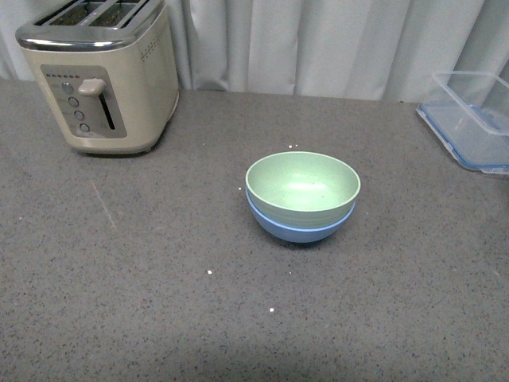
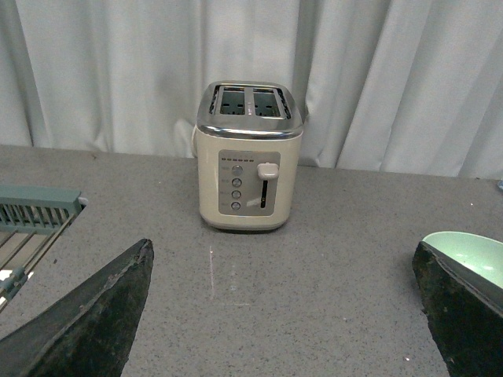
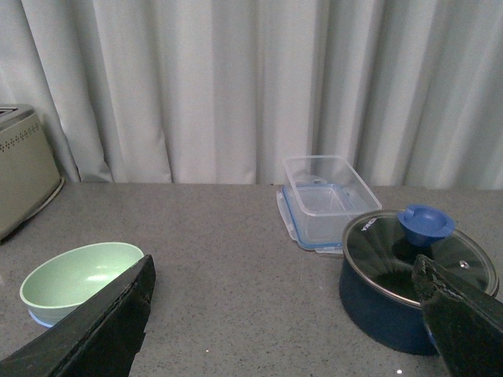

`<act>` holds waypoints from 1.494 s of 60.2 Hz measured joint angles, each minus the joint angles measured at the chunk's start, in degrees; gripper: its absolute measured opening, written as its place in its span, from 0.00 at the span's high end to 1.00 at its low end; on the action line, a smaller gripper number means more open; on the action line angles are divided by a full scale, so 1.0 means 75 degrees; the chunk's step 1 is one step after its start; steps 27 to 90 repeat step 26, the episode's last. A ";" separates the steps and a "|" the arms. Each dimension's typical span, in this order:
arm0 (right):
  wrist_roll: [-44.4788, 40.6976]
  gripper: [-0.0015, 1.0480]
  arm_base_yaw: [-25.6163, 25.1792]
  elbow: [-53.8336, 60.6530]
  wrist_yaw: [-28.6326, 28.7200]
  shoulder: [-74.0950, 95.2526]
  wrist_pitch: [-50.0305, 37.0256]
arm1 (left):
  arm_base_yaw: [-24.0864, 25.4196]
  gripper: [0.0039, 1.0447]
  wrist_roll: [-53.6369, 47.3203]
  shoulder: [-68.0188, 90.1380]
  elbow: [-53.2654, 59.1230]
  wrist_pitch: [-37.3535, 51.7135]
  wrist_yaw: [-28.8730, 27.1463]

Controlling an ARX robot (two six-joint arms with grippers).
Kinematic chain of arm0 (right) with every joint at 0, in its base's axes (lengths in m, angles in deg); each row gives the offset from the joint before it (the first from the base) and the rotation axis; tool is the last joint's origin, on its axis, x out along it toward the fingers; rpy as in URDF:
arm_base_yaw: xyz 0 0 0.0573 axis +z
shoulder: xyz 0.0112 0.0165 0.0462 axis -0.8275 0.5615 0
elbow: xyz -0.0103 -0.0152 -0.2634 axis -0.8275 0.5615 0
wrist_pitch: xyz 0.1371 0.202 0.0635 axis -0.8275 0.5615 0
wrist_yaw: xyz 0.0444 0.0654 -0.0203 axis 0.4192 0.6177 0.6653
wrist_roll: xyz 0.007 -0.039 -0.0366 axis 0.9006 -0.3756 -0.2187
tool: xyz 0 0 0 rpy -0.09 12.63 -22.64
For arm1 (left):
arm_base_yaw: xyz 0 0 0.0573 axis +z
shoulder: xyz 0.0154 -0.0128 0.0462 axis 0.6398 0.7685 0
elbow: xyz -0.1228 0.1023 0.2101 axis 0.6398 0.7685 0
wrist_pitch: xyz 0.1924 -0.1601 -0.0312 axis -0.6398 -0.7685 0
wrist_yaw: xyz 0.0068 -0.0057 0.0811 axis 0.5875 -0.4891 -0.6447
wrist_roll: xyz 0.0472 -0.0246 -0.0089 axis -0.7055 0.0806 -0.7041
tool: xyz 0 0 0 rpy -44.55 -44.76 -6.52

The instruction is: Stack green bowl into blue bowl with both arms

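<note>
The green bowl (image 1: 302,185) sits nested inside the blue bowl (image 1: 301,228) at the middle of the grey counter; only the blue bowl's lower wall and rim show below it. Neither arm shows in the front view. My left gripper (image 2: 283,314) is open and empty, back from the bowls; the green bowl's rim (image 2: 471,250) peeks out behind one finger. My right gripper (image 3: 287,314) is open and empty too. In the right wrist view the green bowl (image 3: 75,275) shows with a sliver of the blue bowl (image 3: 38,318) under it, partly behind one finger.
A cream toaster (image 1: 99,76) stands at the back left, also in the left wrist view (image 2: 247,157). A clear container on a blue lid (image 1: 469,119) is at the back right. A dark blue pot with a glass lid (image 3: 409,275) and a dish rack (image 2: 31,220) flank the area.
</note>
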State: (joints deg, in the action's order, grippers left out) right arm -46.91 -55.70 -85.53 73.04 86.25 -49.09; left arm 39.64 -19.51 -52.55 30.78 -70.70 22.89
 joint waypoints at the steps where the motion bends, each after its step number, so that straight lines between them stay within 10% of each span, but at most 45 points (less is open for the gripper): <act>1: 0.0000 0.09 0.0000 0.0000 0.0000 0.0000 0.0000 | 0.0000 0.06 0.0003 0.0000 0.0000 0.0000 0.0000; 90: 0.0000 0.09 0.0000 0.0000 0.0000 0.0000 0.0000 | 0.0000 0.06 0.0000 0.0000 0.0000 0.0000 0.0000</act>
